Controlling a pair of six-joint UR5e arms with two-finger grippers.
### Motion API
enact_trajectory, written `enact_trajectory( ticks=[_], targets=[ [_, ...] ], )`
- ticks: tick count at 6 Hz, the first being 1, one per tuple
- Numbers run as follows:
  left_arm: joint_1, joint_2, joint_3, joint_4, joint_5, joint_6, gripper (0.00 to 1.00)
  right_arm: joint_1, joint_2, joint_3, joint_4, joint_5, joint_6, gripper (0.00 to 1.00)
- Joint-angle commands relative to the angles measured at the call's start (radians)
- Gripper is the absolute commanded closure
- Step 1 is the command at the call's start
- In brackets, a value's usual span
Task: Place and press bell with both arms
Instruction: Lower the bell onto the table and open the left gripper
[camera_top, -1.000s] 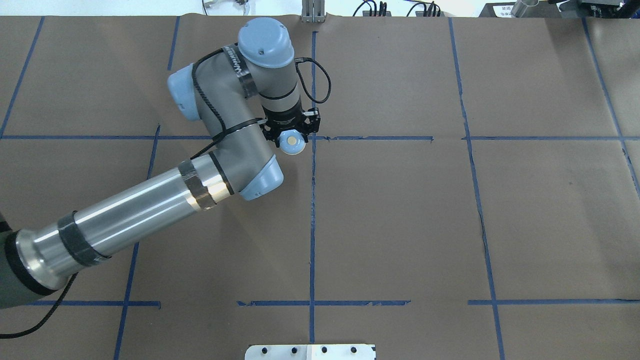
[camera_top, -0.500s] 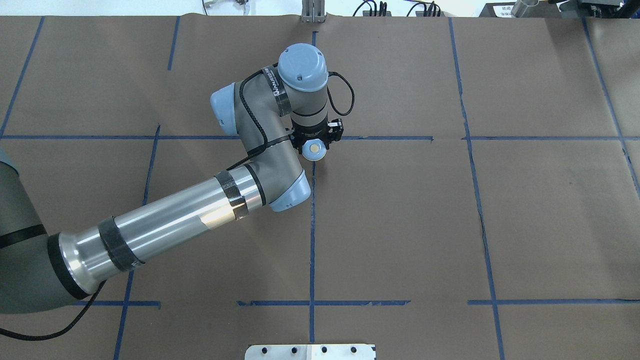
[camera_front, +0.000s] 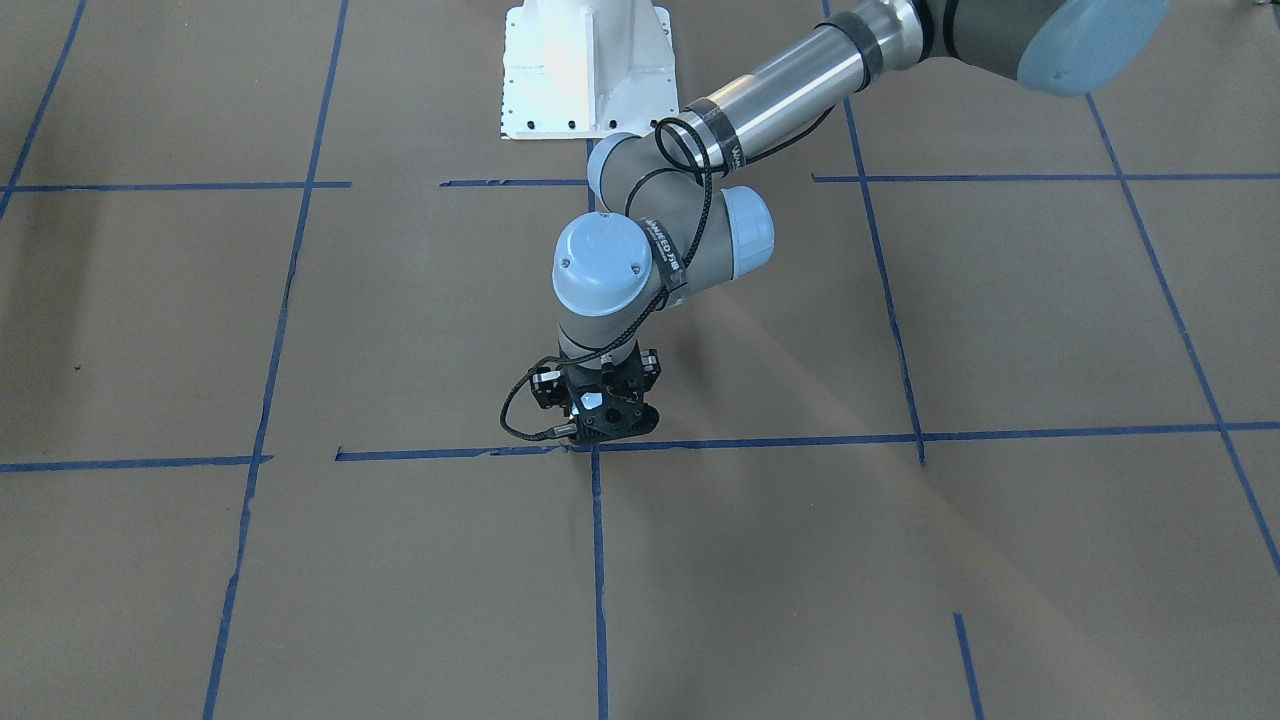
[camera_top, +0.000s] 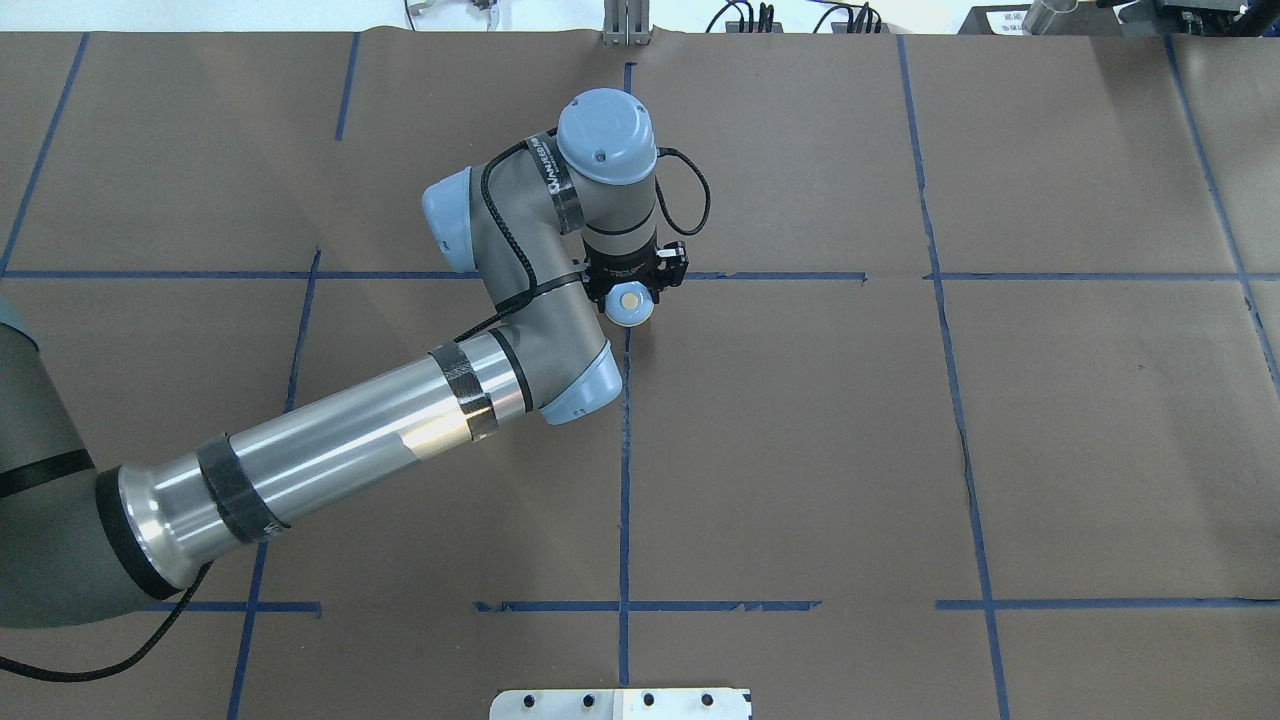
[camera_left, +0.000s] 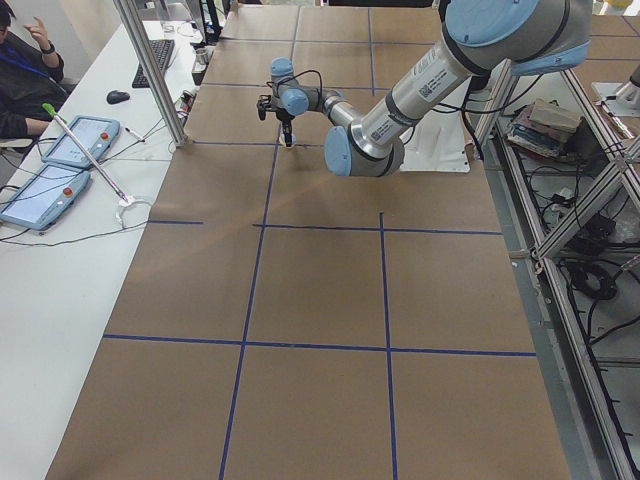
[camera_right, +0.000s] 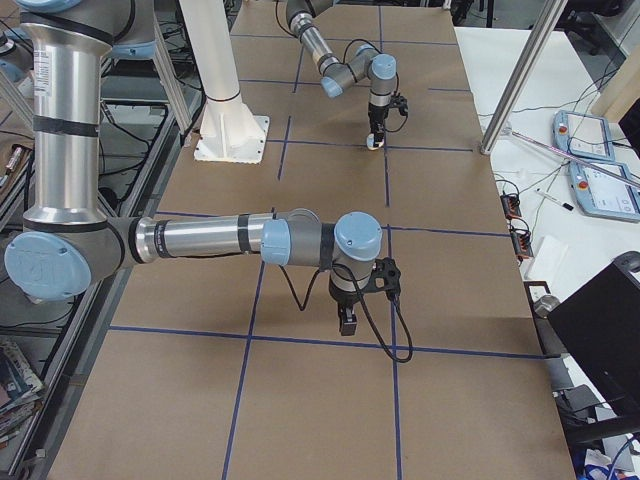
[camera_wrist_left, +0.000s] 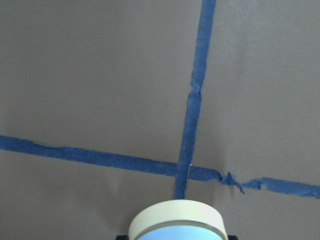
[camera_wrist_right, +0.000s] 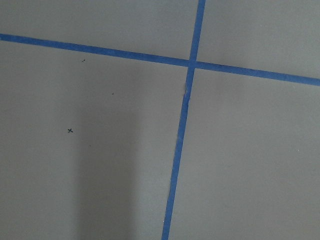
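In the front view we see the left gripper (camera_front: 596, 412) pointing down just beside a tape cross (camera_front: 596, 447); the bell is hidden there. From overhead, its jaws grasp the bell (camera_top: 630, 302) at that cross, button upward. In the left side view the left arm (camera_left: 400, 95) reaches far along the table (camera_left: 320, 290). In the right side view the right gripper (camera_right: 347, 320) hangs low, well apart from the bell; we cannot tell how its jaws stand. The left wrist view shows the bell's cream ring at the bottom edge.
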Motion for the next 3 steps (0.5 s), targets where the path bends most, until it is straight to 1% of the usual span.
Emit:
enact_trajectory(
  ticks=[1,2,3],
  targets=[
    [-0.004,0.003,-0.005,0.001,-0.001,0.002,0.00,0.000,0.000,0.000,0.000,0.002,0.000,0.00],
    [-0.023,-0.001,-0.006,0.001,-0.015,0.004,0.00,0.000,0.000,0.000,0.000,0.002,0.000,0.00],
    [-0.057,0.000,-0.023,0.006,-0.079,0.005,0.00,0.000,0.002,0.002,0.000,0.002,0.000,0.00]
  ],
)
